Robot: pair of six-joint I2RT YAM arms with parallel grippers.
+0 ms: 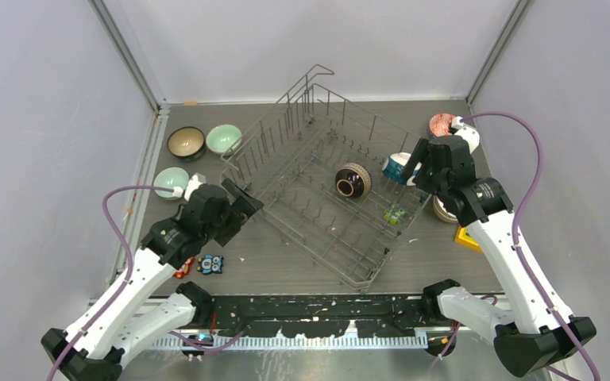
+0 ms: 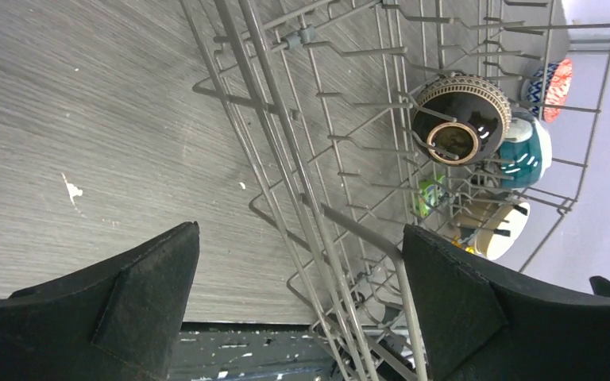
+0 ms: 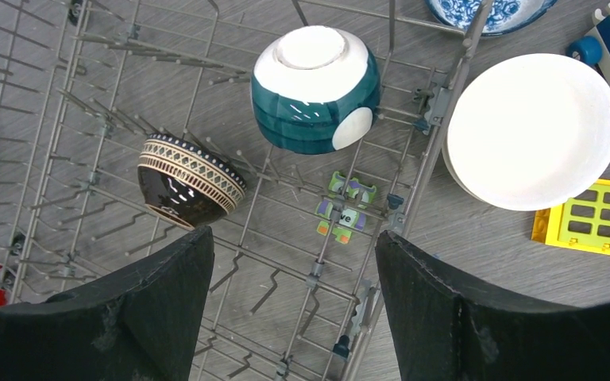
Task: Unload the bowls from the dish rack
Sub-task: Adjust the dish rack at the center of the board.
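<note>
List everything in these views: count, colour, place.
dish rack: one, grey wire, mid-table, askew
dark brown patterned bowl: one, inside rack
teal-and-white bowl: one, inside rack, right edge
brown bowl: one, table left of rack
pale green bowls: two, left of rack
red patterned bowl: one, far right
white bowl: one, right of rack
blue-and-white bowl: one, right of rack
green toy: one, rack floor
yellow grid plate: one, beside white bowl
small toys: colourful, near left arm
left gripper: open, at rack's left rim
right gripper: open, above rack
</note>
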